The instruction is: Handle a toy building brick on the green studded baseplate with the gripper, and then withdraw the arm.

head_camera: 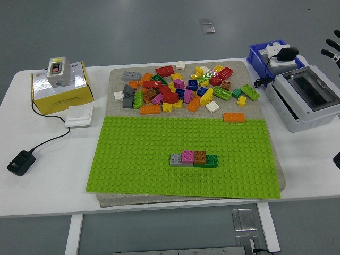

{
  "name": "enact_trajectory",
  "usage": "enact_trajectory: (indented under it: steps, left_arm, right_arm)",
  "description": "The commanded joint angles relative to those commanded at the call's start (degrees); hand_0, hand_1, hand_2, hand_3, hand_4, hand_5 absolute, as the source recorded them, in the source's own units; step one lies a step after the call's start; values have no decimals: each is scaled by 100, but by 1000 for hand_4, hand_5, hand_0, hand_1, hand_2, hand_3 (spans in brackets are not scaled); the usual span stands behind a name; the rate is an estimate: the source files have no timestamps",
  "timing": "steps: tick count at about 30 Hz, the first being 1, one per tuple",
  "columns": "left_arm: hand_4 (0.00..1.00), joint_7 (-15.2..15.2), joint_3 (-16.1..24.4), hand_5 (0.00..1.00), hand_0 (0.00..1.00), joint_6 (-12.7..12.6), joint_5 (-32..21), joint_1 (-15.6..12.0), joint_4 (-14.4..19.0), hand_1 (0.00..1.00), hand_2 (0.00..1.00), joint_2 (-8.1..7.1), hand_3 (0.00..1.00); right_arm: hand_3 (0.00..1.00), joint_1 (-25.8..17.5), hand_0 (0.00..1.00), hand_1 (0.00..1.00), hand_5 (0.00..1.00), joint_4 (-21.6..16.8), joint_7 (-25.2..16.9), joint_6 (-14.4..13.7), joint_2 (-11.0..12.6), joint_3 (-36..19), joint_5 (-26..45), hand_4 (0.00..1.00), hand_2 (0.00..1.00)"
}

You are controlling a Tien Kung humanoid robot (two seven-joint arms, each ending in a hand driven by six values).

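Observation:
A green studded baseplate (159,170) lies on a grey mat in the middle of the table. On it stands a short row of bricks (194,159): grey, pink, brown and dark green, side by side. An orange brick (234,117) sits at the baseplate's far right edge. A pile of loose coloured bricks (180,90) lies on the mat behind the plate. Only the spread fingertips of my right hand (332,49) show at the right edge, high above the grey box, far from the bricks and holding nothing. My left hand is out of view.
A grey box with a clear lid (308,97) and a blue bin (271,57) stand at the right. A yellow box with a switch unit (59,82), a white pad (79,116) and a black plug on a cable (20,162) are at the left.

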State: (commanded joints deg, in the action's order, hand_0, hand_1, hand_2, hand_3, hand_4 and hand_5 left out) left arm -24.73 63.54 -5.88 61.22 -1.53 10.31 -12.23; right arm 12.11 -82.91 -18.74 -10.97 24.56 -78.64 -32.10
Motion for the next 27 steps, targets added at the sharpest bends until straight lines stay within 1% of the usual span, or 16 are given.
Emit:
enact_trajectory:
  steps: [10, 21, 27]
  left_arm:
    - [182, 2, -7, 594, 639, 17, 8, 18, 0, 607, 560, -35, 601]
    - [173, -25, 33, 589, 640, 38, 118, -2, 0, 608, 562, -144, 601]
    - [171, -31, 24, 588, 641, 42, 147, -4, 0, 608, 562, -163, 601]
  right_arm:
    - [689, 58, 578, 659, 549, 40, 27, -24, 29, 5, 36, 392, 733]
    - [689, 167, 570, 657, 547, 135, 38, -17, 71, 76, 58, 390, 733]
    - [689, 175, 568, 655, 547, 192, 43, -14, 78, 79, 43, 388, 734]
